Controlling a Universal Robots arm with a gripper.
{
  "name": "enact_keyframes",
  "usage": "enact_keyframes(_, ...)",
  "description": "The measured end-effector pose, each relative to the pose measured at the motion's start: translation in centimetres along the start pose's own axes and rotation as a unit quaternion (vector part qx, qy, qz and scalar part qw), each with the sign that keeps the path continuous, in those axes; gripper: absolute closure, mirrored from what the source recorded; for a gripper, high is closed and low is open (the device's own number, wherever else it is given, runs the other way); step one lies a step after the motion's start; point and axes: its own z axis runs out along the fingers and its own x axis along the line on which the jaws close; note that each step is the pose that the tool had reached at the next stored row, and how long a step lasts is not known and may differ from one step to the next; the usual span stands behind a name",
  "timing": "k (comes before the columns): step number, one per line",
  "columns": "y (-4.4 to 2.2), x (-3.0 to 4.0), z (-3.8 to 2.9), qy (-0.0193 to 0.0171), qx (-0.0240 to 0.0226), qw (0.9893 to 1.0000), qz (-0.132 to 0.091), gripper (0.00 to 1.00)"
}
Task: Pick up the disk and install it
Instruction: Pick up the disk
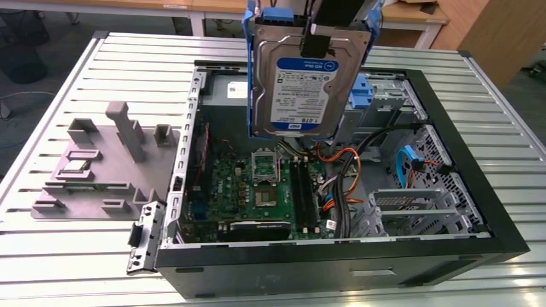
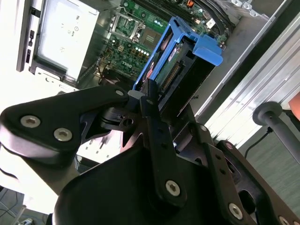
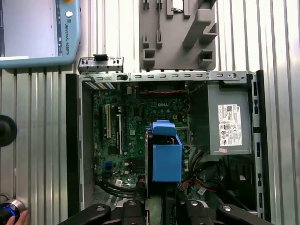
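Long silver ribs run across the metal table (image 1: 128,83), and wooden desks stand behind it. On the table lies a big black computer case (image 1: 341,272) with its side off, showing a bumpy green board (image 1: 230,185) and a grey box (image 3: 229,122). Beside the case sits a blocky grey plastic stand (image 1: 94,166). The gripper (image 1: 320,38) has its black fingers (image 2: 150,101) squeezed on the disk (image 1: 303,83), a flat shiny rectangle in a blue frame. It hangs upright in the air over the open case.
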Motion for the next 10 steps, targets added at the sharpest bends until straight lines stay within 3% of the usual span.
enact_keyframes(10,-0.04,1.12,-0.04,0.0000,0.0000,1.0000,0.000,0.65)
